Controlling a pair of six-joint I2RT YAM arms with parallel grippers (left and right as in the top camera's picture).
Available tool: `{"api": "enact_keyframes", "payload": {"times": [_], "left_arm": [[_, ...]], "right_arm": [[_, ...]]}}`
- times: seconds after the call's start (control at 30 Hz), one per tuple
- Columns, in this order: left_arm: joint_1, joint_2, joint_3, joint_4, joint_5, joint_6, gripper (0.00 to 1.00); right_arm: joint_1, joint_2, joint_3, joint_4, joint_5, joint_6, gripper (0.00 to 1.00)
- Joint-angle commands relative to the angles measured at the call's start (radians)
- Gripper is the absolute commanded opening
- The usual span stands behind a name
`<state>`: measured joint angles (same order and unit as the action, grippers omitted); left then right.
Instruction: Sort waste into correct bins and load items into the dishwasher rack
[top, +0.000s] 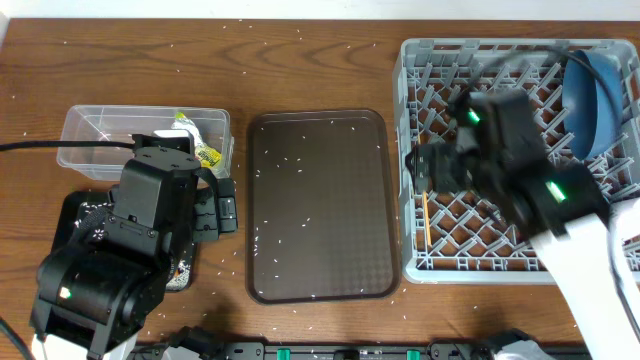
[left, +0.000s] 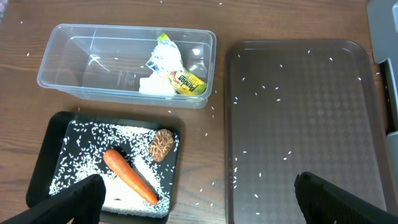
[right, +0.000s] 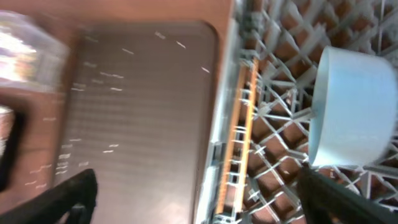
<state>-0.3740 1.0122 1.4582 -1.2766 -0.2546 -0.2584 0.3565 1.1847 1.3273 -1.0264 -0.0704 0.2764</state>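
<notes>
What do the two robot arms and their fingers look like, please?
Both are black and boxy, with small green lights. The left arm has a black cable running to it. The right arm has a white lower link. The fingers are black and tapered.

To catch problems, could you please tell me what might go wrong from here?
The two thin wooden chopsticks lie flat on the lattice base of the grey plastic dishwasher rack and might slip through. White rice grains scattered over the brown serving tray could be swept off and missed.
</notes>
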Motion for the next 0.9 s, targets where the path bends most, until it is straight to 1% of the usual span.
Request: {"api": "enact_keyframes", "payload": {"times": [0.0, 0.13, 0.3, 0.5, 0.63, 0.73, 0.87], "left_arm": [[0.005, 0.0, 0.014, -0.003, -0.013, -0.005, 0.98], [0.005, 0.0, 0.014, -0.003, -0.013, -0.005, 0.98], [0.005, 0.0, 0.014, -0.003, -0.013, -0.005, 0.98], [0.005, 0.0, 0.014, -0.003, -0.013, -0.005, 0.98], [0.005, 0.0, 0.014, -0.003, -0.013, -0.005, 0.98], [0.005, 0.0, 0.014, -0.003, -0.013, -0.005, 0.98], [0.005, 0.0, 0.014, -0.003, -0.013, -0.005, 0.98]], "right_arm": [[0.014, -0.121, 0.018, -0.023, -0.008, -0.013, 0.99], [0.013, -0.25, 0.018, -0.092, 0.095, -0.057, 0.99], [0.013, -0.442, 0.017, -0.178, 0.302, -0.058, 0.99], [0.01, -0.6, -0.032, -0.184, 0.382, -0.153, 0.99], [-0.042, -0.694, -0.16, -0.093, 0.385, -0.183, 0.99], [-0.101, -0.772, -0.325, 0.03, 0.378, -0.185, 0.99], [-0.153, -0.853, -0.558, 0.2, 0.32, -0.185, 0.99]]}}
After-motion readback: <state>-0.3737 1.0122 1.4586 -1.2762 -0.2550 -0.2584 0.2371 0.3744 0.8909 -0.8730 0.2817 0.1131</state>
